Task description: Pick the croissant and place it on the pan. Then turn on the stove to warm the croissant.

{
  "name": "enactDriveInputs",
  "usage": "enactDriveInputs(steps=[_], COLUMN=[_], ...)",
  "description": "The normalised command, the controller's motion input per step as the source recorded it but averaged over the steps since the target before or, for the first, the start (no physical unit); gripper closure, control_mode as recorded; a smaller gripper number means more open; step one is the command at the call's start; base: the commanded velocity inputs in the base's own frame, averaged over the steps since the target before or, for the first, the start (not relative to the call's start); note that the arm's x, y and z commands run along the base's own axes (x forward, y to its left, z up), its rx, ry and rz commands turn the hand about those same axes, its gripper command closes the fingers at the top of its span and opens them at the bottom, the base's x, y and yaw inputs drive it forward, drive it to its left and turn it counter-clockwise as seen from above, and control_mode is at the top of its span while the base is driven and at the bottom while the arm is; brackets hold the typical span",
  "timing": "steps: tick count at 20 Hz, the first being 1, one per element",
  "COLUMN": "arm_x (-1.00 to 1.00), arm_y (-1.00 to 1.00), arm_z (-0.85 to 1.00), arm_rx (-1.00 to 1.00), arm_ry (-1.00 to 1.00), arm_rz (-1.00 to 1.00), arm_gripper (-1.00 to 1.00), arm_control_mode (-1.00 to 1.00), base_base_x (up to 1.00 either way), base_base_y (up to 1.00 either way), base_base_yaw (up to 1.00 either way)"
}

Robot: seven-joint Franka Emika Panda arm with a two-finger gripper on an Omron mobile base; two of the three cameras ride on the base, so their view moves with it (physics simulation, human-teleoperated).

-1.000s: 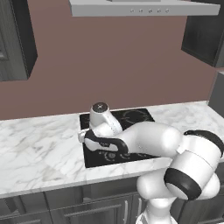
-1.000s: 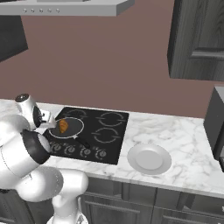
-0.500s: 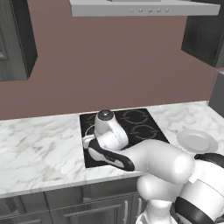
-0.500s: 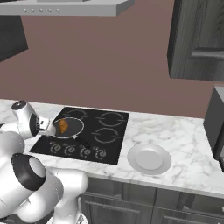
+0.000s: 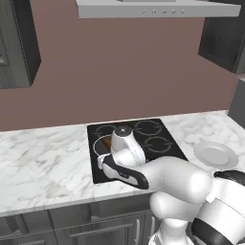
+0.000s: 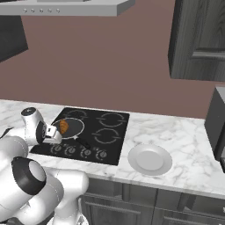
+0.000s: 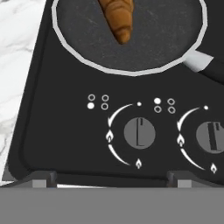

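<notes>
The hand (image 6: 53,134) hangs released and empty, jaws wide, low over the front left corner of the stove (image 6: 110,136), looking down at the row of knobs; that fits the second half of the task, since nothing is left to carry. In the hand view its two fingertips (image 7: 43,178) rise just below the leftmost knob (image 7: 139,133), whose marker line stands straight up, so that burner looks to be off. To its right, a second knob (image 7: 213,135) shows the same setting. Beyond the knobs, the pan (image 7: 83,39) sits on the front left burner ring, its handle (image 7: 199,61) pointing toward the right. The croissant (image 7: 117,17) lies inside the pan, so placing appears finished. Far right on the worktop (image 6: 193,145), a pale plate (image 6: 150,159) lies empty, well apart from the stove.
</notes>
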Motion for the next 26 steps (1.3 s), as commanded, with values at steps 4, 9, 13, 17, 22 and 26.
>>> enactDriveInputs(steps=[4, 9, 13, 17, 22, 26], arm_x=[-0.04, -0.04, 0.02, 0.08, 0.17, 0.28], arm_y=[-0.05, -0.02, -0.17, -0.17, -0.02, -0.03], arm_z=[-0.04, -0.15, -0.35, -0.1, -0.03, -0.14], arm_rx=[0.0, 0.0, 0.0, -0.01, 0.0, 0.0], arm_ry=[0.01, 0.0, 0.03, 0.0, 0.0, 0.0], arm_rz=[0.0, 0.0, 0.0, 0.0, 0.0, 0.0], arm_gripper=[-1.0, -1.0, -1.0, -1.0, -1.0, -1.0], arm_control_mode=[-1.0, -1.0, -1.0, -1.0, -1.0, -1.0], base_base_x=[0.0, 0.0, 0.0, 0.0, 0.0, 0.0], base_base_y=[0.0, 0.0, 0.0, 0.0, 0.0, 0.0], base_base_yaw=[0.0, 0.0, 0.0, 0.0, 0.0, 0.0])
